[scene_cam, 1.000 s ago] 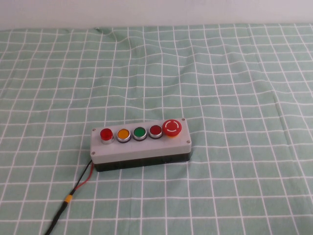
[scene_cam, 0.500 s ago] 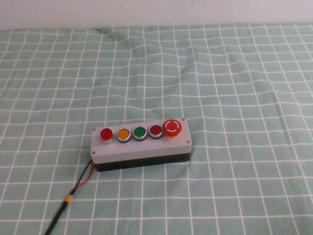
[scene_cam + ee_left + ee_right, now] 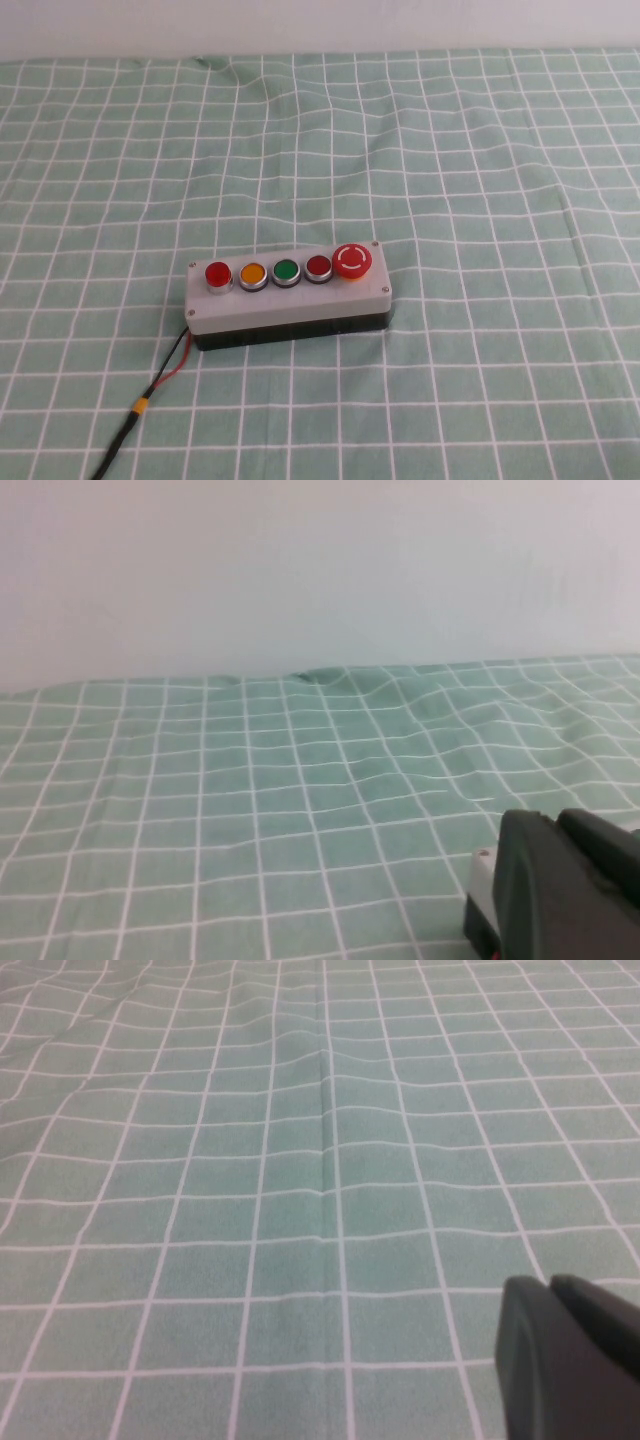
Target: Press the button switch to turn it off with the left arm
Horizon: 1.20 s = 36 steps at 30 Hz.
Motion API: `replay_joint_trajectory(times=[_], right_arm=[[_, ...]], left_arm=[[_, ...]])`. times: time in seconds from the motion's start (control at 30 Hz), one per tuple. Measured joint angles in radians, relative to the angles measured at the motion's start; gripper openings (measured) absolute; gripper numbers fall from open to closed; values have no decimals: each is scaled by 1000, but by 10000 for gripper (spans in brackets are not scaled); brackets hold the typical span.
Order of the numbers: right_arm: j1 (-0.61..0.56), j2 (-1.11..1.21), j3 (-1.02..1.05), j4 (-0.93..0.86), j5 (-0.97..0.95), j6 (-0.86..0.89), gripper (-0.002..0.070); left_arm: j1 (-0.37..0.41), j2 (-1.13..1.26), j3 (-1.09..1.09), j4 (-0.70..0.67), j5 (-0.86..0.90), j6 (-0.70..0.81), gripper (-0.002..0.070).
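The grey five-button box (image 3: 290, 305) lies on the green checked cloth in the high view. The button switch (image 3: 217, 273), small, bright red and silver-ringed, is at the box's left end. Neither arm shows in the high view. In the left wrist view my left gripper (image 3: 556, 822) is black, with its fingers closed together and nothing between them. A corner of the grey box (image 3: 481, 884) peeks out just behind it; the button is hidden there. In the right wrist view my right gripper (image 3: 550, 1285) is shut and empty over bare cloth.
Along the box from the switch sit a yellow button (image 3: 252, 274), a green button (image 3: 286, 270), a darker red button (image 3: 318, 266) and a big red mushroom button (image 3: 352, 261). A thin red-black wire (image 3: 165, 372) runs from the box's left end to the front edge. A white wall bounds the back.
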Motion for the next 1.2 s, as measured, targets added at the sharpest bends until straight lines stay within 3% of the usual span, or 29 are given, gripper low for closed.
replay_joint_trajectory(times=[0.17,0.33,0.7,1.2], right_arm=[[0,0,0,0,0,0,-17],[0,0,0,0,0,0,-17],[0,0,0,0,0,0,-17],[0,0,0,0,0,0,-17]], left_arm=[[75,-14,151,-66,-141,21,-2],[90,-80,249,-71,-159,25,-2],[90,-112,268,-71,92,69,-2],[90,-112,268,-71,99,69,-2]])
